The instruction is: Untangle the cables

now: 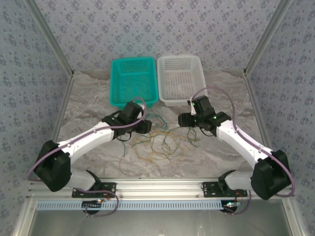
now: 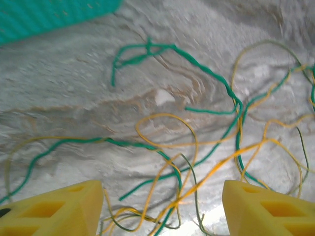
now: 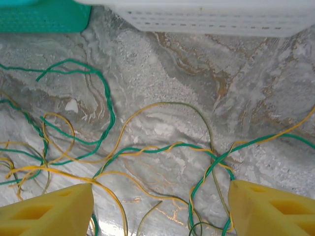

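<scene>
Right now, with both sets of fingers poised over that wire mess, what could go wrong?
1. Several yellow and green cables cross between the left fingers, so closing could pinch a bundle rather than one strand.
2. A green and yellow pair is twisted together before the right fingers; pulling might tighten the tangle.

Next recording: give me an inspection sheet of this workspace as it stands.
Surface: marbled tabletop.
Job's things: thin yellow and green cables, tangled on the tabletop between the arms.
Clutter: teal basket and white basket side by side at the far edge, both empty.
Grippers: left tool and right tool open above the tangle, holding nothing.
Cables: purple arm cables along both arms.
Surroundings: patterned walls, aluminium frame.
</scene>
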Tool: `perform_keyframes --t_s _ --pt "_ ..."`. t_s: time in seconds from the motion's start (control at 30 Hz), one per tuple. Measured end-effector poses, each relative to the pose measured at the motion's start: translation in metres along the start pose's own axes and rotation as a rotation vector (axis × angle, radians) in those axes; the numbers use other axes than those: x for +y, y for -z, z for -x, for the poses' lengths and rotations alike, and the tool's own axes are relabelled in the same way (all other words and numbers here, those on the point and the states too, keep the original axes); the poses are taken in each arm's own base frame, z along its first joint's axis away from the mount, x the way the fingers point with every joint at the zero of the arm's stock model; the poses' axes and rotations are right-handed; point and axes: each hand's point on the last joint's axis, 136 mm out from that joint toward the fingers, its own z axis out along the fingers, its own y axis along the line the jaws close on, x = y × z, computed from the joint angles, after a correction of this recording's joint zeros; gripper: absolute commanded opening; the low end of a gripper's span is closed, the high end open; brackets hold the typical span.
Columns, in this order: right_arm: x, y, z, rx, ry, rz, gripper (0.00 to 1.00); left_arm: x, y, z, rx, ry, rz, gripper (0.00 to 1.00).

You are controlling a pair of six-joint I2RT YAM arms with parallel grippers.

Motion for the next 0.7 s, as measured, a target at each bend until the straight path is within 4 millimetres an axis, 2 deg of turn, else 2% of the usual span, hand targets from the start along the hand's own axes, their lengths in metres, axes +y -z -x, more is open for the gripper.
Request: perform_keyframes --t_s 0.13,0.2,0.37,0.43,0.57,0.7 --pt "-0.008 0.001 -0.011 -0.073 0.024 -0.014 0.76 -0.013 -0.014 -0.011 0.047 -0.064 -0.062 0.61" --pt "-0.012 0.004 -0.012 -0.128 0.036 -0.028 0.76 -0.014 -0.022 -0.014 0.061 -0.086 -0.060 0.58" --pt "-0.013 0.014 -0.006 -0.290 0.083 -0.058 0.77 0.003 -0.042 -0.023 0.099 -0.089 0.024 0.50" --pt "-0.015 0.017 -0.003 -0.352 0.096 -0.075 0.78 0.008 -0.042 -0.020 0.086 -0.081 0.050 0.48" --pt "-0.028 0.015 -0.007 -0.418 0.092 -0.129 0.78 0.013 -0.040 -0.004 0.047 -0.067 0.071 0.49" --pt "-0.033 0.013 -0.009 -0.433 0.094 -0.157 0.78 0.008 -0.041 0.008 0.026 -0.081 0.058 0.57"
